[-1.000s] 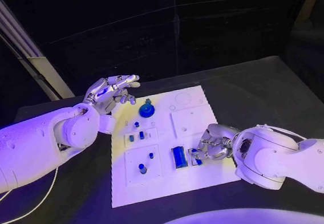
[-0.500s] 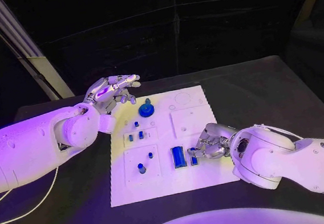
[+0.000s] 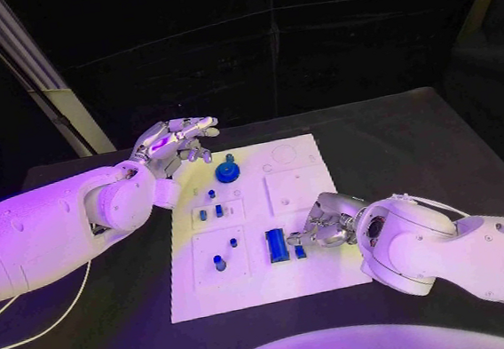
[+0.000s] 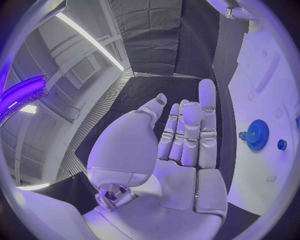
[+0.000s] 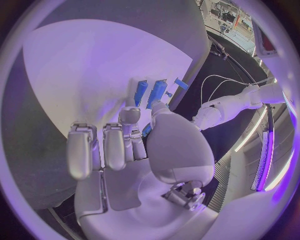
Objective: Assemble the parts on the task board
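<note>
Two white robot arms reach over a black table (image 3: pixel 426 129) with a white task board (image 3: pixel 314 277) lying flat in its middle.

The left hand (image 3: pixel 176 143) hovers above the table just off the board's far left corner. The wrist view shows its palm bare and its fingers (image 4: pixel 206 112) stretched out nearly straight, side by side, holding nothing.

The right hand (image 3: pixel 327 222) sits low over the near right part of the board. Its fingers curl downward at a small blue part (image 3: pixel 299 251), which stands just right of a longer blue block (image 3: pixel 275 244). In the right wrist view the thumb and a neighbouring finger (image 5: pixel 129 117) point toward a blue piece (image 5: pixel 147 129) on the board beyond their tips, while the other fingers hang loosely curled beside them. The hand grips nothing.

Other blue parts stay spread across the board. A round blue gear (image 3: pixel 228 174) with an upright peg sits near the far left edge. Several small blue pegs (image 3: pixel 211 211) stand in a recessed square nearer the middle left. Two more blue pegs (image 3: pixel 221 263) stand in the near left square.
</note>
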Robot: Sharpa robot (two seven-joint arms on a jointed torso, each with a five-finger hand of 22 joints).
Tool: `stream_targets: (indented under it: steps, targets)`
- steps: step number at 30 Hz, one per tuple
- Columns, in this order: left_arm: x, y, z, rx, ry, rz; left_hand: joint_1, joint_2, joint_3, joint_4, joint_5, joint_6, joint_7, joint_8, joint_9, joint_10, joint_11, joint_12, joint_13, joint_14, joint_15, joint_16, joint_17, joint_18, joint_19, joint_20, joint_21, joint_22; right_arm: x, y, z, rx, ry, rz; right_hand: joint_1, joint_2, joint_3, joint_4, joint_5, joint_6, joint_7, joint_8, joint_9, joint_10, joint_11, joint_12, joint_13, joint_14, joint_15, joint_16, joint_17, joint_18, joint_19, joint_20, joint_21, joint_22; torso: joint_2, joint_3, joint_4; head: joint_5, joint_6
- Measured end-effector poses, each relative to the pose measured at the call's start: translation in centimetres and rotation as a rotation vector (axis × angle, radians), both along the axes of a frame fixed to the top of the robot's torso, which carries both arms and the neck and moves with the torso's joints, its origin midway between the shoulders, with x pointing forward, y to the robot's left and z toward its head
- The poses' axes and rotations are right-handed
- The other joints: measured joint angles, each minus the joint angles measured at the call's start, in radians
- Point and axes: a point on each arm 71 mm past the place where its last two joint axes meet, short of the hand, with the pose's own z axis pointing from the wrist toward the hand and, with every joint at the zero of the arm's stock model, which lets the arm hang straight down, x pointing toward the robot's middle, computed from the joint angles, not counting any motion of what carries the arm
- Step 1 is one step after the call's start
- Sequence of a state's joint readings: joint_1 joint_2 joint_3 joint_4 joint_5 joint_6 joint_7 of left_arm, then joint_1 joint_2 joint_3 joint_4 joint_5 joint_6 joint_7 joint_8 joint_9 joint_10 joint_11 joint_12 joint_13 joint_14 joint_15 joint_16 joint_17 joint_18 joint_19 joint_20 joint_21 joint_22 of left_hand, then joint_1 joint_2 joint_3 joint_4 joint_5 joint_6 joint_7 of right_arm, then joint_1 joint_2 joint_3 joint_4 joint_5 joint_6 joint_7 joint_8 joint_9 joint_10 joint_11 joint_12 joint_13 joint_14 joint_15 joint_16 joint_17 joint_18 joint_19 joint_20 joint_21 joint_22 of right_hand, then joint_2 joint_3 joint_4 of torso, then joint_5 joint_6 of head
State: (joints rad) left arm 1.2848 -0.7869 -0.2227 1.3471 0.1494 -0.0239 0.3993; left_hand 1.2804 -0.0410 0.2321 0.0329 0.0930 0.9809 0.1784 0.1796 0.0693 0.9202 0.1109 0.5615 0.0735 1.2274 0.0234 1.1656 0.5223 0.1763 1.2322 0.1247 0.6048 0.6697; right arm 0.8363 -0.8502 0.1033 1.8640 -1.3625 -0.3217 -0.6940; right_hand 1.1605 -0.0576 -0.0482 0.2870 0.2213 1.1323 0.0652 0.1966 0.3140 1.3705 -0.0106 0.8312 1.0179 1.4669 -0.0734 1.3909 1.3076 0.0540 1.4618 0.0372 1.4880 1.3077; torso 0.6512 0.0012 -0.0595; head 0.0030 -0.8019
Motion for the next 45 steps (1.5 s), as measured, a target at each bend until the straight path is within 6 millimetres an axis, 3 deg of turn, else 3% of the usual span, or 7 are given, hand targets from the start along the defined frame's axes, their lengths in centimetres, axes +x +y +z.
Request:
stream_targets:
  steps: [8,12,15,17,25,37,45]
  targets:
    - [0.0,0.0,0.0,0.0,0.001,-0.001,0.0,0.0,0.0,0.0,0.0,0.0,0.0,0.004,0.0,0.0,0.0,0.0,0.0,0.0,0.0,0.0,0.0,0.0,0.0,0.0,0.0,0.0,0.0,-0.3,0.0,-0.008,-0.004,0.003,0.049,0.019,-0.012,-0.021,0.013,0.0,0.0,-0.006,0.008,0.0,0.0,0.0,0.002,0.0,0.0,-0.004,0.0,0.0,0.0,0.0,0.0,0.0,0.0,0.0003,-0.0005,-0.001,-0.001]
    - [0.0,0.0,0.0,0.0,0.001,-0.001,0.0,0.0,0.0,0.0,0.0,0.0,0.0,0.004,0.0,0.0,0.0,0.0,0.0,0.0,0.0,0.0,0.0,0.0,0.0,0.0,0.0,0.0,-0.1,-1.2,0.1,-0.01,-0.015,-0.002,0.069,0.008,-0.026,-0.029,0.011,-0.012,0.009,-0.019,0.008,-0.006,0.006,-0.027,-0.008,0.0,0.0,-0.022,-0.016,0.0,0.0,0.0,-0.01,0.0,-0.001,0.0008,-0.0011,-0.001,0.001]
    - [0.0,0.1,0.0,0.001,0.001,0.0,0.0,0.0,0.0,0.0,0.0,0.0,0.0,0.004,0.0,0.0,0.0,0.0,0.0,0.0,0.0,0.0,0.0,0.0,0.0,0.0,0.0,0.0,0.0,-2.1,0.2,-0.004,-0.03,-0.006,0.083,-0.006,-0.044,-0.033,-0.024,-0.041,0.018,-0.037,0.005,-0.034,0.014,-0.075,-0.041,-0.001,0.001,-0.039,-0.037,0.0,-0.011,0.01,-0.022,0.0,-0.002,0.0009,-0.0012,0.001,0.003]
    - [0.0,0.2,0.0,0.002,0.001,0.002,0.0,0.0,0.0,0.0,0.0,0.0,0.0,0.004,0.0,0.0,0.0,0.0,0.0,0.0,0.0,0.0,0.0,0.0,0.0,0.0,0.0,0.0,0.0,-2.8,0.3,0.007,-0.042,-0.006,0.09,-0.003,-0.053,-0.032,-0.037,-0.053,0.024,-0.043,0.002,-0.051,0.018,-0.114,-0.068,0.0,0.008,-0.051,-0.051,0.0,-0.024,0.013,-0.033,0.0,-0.003,0.0008,-0.0017,0.001,0.004]
    - [0.1,0.2,-0.1,0.003,0.001,0.004,0.0,0.0,0.0,0.0,0.0,0.0,0.0,0.004,0.0,0.0,0.0,0.0,0.0,0.0,0.0,0.0,0.0,0.0,0.0,0.0,0.0,0.0,0.0,-3.2,0.5,0.044,-0.049,0.024,0.116,-0.005,-0.074,-0.039,-0.05,-0.052,0.024,-0.047,0.003,-0.056,0.023,-0.126,-0.08,0.0,0.008,-0.053,-0.053,0.0,-0.023,0.013,-0.033,0.0,-0.008,0.0007,-0.0043,0.0,0.009]
    - [0.1,0.0,-0.1,0.002,0.002,-0.001,0.0,0.0,-0.003,0.003,0.0,0.0,0.0,0.004,0.0,-0.004,-0.004,0.0,-0.001,0.0,0.0,0.0,-0.003,0.0,0.0,0.0,0.0,-0.001,-0.1,-1.7,0.2,0.027,-0.01,0.079,0.12,0.009,-0.107,-0.017,-0.055,-0.001,-0.001,-0.005,0.024,-0.023,0.001,-0.064,-0.042,0.0,0.008,-0.038,-0.028,0.0,-0.01,0.007,-0.021,0.0,-0.008,0.0004,-0.0049,-0.001,0.009]
    - [0.1,0.0,-0.1,0.001,0.002,-0.001,0.0,0.0,-0.003,0.003,0.0,0.0,0.0,0.004,0.0,-0.004,-0.004,0.0,0.0,0.0,0.0,0.0,-0.003,0.0,0.0,0.0,0.0,-0.001,0.0,-1.2,-0.1,-0.008,-0.005,0.085,0.127,0.019,-0.112,-0.017,-0.055,0.005,-0.002,0.004,0.029,-0.018,-0.004,-0.05,-0.029,-0.004,0.004,-0.038,-0.021,0.0,-0.007,0.004,-0.021,0.0,-0.008,0.0003,-0.0049,-0.002,0.007]
